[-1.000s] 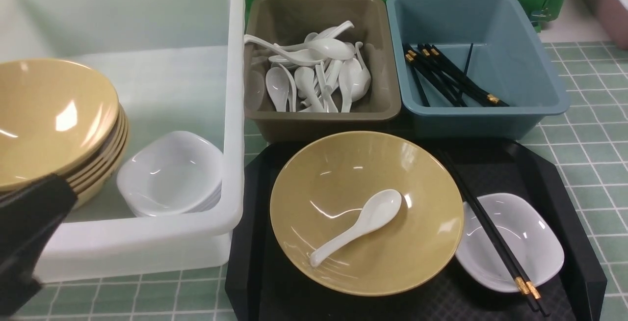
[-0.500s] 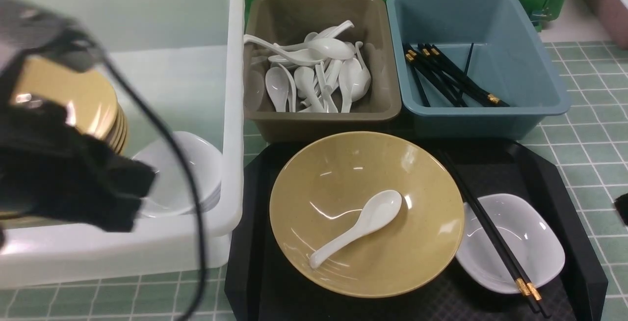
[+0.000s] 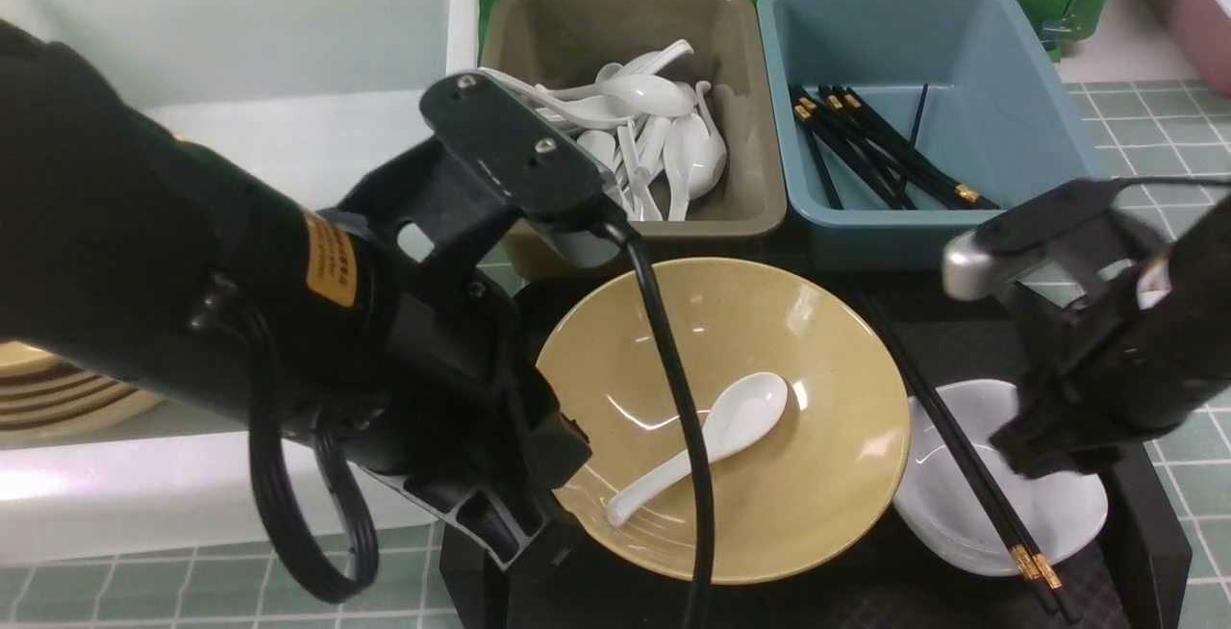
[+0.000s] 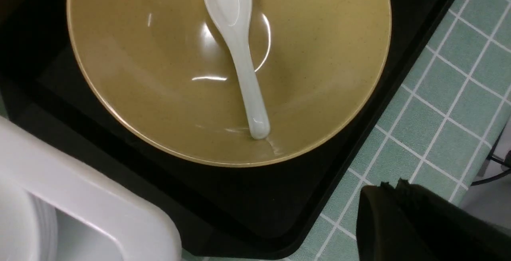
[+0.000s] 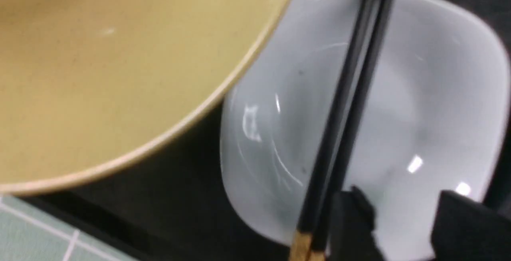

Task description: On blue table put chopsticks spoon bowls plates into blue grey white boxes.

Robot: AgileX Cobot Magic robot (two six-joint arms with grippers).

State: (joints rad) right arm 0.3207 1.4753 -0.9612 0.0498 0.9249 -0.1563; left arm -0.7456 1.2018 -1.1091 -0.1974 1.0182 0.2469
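Observation:
A tan bowl point(image 3: 817, 360) sits on the black tray with a white spoon point(image 3: 707, 441) lying in it. Next to it a small white plate point(image 3: 1067, 514) carries a pair of black chopsticks point(image 3: 962, 461) across it. My left gripper point(image 4: 393, 185) is shut and empty, over the blue table point(image 4: 439, 133) just off the tray's front-left corner, near the bowl's rim. Above the plate point(image 5: 419, 113) hangs my right gripper point(image 5: 403, 207), open and empty, one finger close beside the chopsticks point(image 5: 351, 93). The white box point(image 3: 240, 33) stands left of the tray, and the grey box point(image 3: 741, 220) and blue box point(image 3: 962, 225) stand behind the tray.
The white box holds a stack of tan bowls point(image 3: 48, 389), partly hidden by my left arm. Several white spoons point(image 3: 664, 129) lie in the grey box and several chopsticks point(image 3: 880, 148) in the blue one. The black tray point(image 3: 1144, 533) has a raised rim.
My left arm swung from the white box to the tray's front-left corner. My right arm came in from the right over the white plate and opened its jaws.

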